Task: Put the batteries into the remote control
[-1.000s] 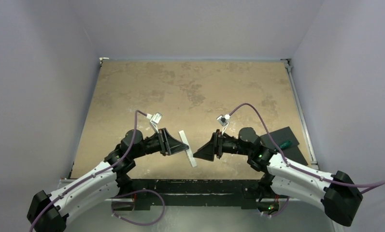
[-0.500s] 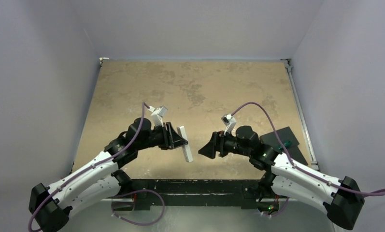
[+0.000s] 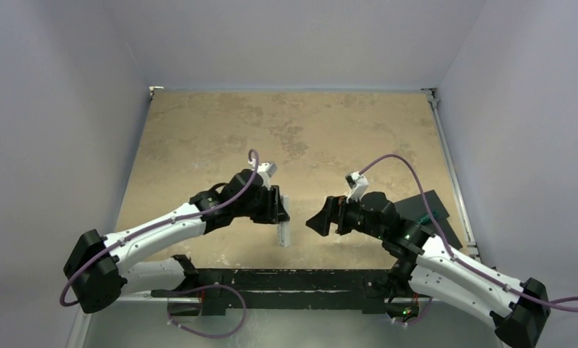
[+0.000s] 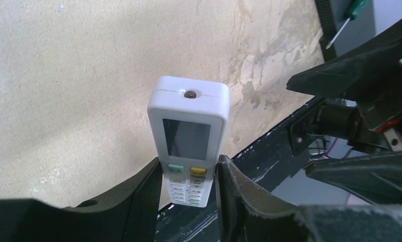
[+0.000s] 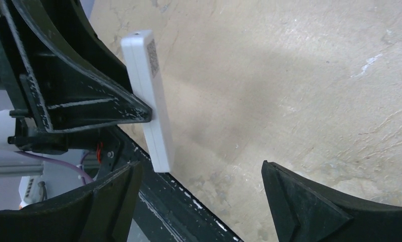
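My left gripper (image 3: 280, 214) is shut on the white remote control (image 3: 283, 223) and holds it above the table near the front edge. In the left wrist view the remote control (image 4: 189, 133) shows its screen and coloured buttons, clamped between my left gripper's (image 4: 188, 189) two fingers. In the right wrist view the remote control (image 5: 149, 98) shows its plain white side with a small label. My right gripper (image 3: 316, 221) is open and empty, a short way right of the remote; it also shows in the right wrist view (image 5: 201, 194). No batteries show in any view.
A black flat square pad (image 3: 432, 216) lies at the right edge of the table with a green-handled screwdriver (image 3: 425, 216) on it; the screwdriver also shows in the left wrist view (image 4: 346, 20). The black frame rail (image 3: 286, 279) runs along the table's near edge.
My left arm has come down and tilted its gripper, turning the remote more upright. My right gripper has drawn back to the right and away from the remote.
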